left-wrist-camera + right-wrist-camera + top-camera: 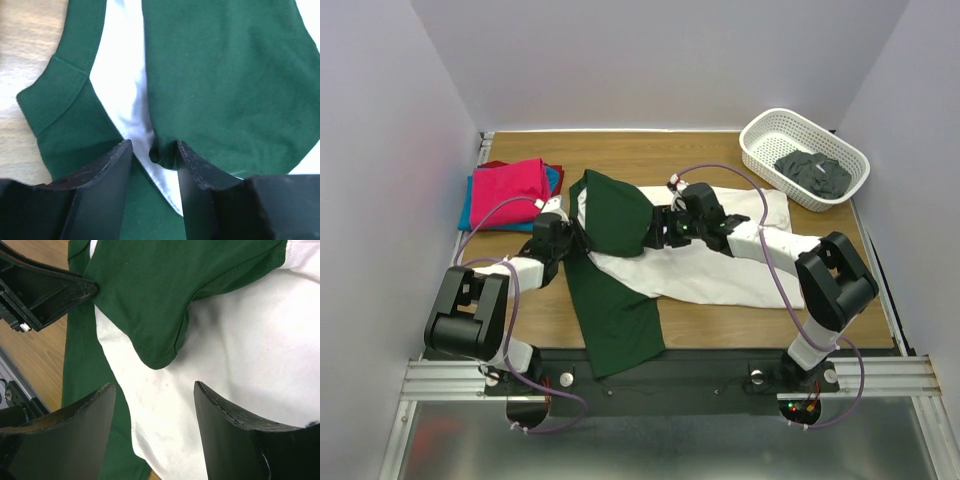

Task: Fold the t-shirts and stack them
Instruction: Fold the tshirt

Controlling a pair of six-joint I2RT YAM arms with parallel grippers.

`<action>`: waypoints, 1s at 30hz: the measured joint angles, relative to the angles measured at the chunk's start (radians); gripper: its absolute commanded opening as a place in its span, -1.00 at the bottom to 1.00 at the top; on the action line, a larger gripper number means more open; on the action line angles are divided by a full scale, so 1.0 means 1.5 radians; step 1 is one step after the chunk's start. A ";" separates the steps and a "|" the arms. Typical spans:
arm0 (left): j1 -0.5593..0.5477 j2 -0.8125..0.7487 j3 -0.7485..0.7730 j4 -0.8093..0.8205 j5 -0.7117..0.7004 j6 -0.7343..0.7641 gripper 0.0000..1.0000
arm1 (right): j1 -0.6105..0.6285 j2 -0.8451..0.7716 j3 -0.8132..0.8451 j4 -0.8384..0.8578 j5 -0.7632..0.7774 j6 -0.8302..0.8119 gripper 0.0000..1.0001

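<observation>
Across the wooden counter (740,322) sprawls the white cloth t-shirt with dark green sleeves (720,270), near the folded magenta, blue and red t-shirts (510,190) at far left. Left pincer (152,147) stands apart astride a green fold; right pincer (154,387) gapes above white cloth.

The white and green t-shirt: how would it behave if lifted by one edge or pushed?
Probably floppy: the t-shirt lies creased, its green sleeve folded over. Likely light, sagging from one grip. Pushed, it would probably bunch on the wooden table, not slide.
</observation>
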 measured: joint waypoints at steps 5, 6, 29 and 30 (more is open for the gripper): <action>-0.001 0.000 0.006 0.004 0.006 0.001 -0.41 | 0.000 -0.001 0.000 0.000 0.001 -0.002 0.40; -0.001 0.000 0.006 0.005 0.006 0.001 -0.60 | 0.000 -0.001 0.000 0.000 0.001 -0.003 0.40; 0.003 -0.079 0.116 -0.154 0.107 -0.085 -1.00 | 0.000 -0.031 -0.012 0.000 0.005 -0.003 0.41; 0.006 -0.057 0.123 -0.159 0.113 -0.087 -1.00 | 0.000 -0.031 -0.012 0.000 0.005 -0.003 0.40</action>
